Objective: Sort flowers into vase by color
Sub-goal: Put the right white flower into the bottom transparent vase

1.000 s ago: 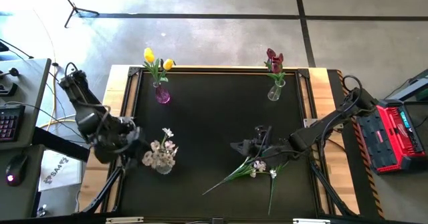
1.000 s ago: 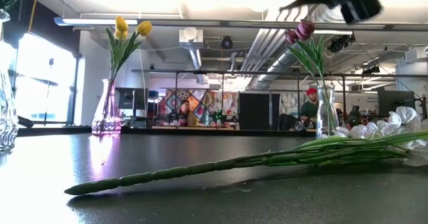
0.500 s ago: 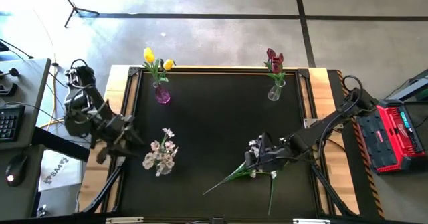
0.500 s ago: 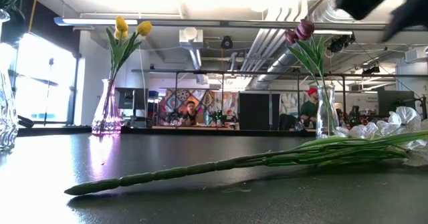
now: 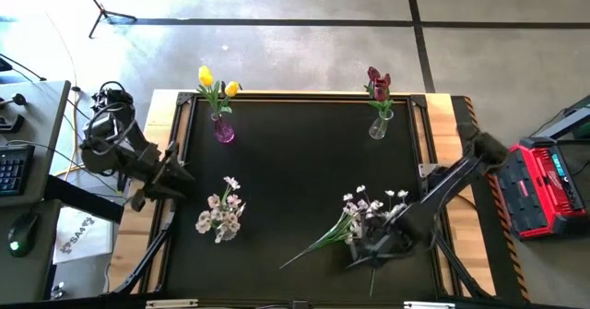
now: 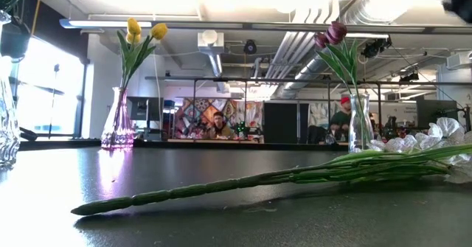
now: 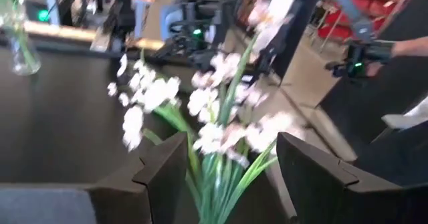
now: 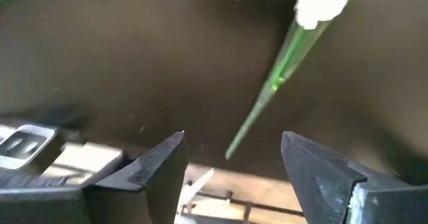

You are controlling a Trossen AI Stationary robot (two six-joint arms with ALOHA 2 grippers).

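Two white-blossom sprays [image 5: 355, 228] are seen lying loose on the dark table [image 5: 295, 161] near its front right, stems splayed. They are judged light, limber and easily snagged, so hold is best taken low on a bare stem. The right gripper [image 5: 373, 249] is poised just above those stems, fingers spread wide, nothing held. The left gripper [image 5: 175, 178] is parked at the left edge beside the vased white bunch [image 5: 219, 217], likewise open and empty.

yellow tulips [image 5: 218, 81], dark red tulips [image 5: 378, 82], black table [image 5: 295, 152]
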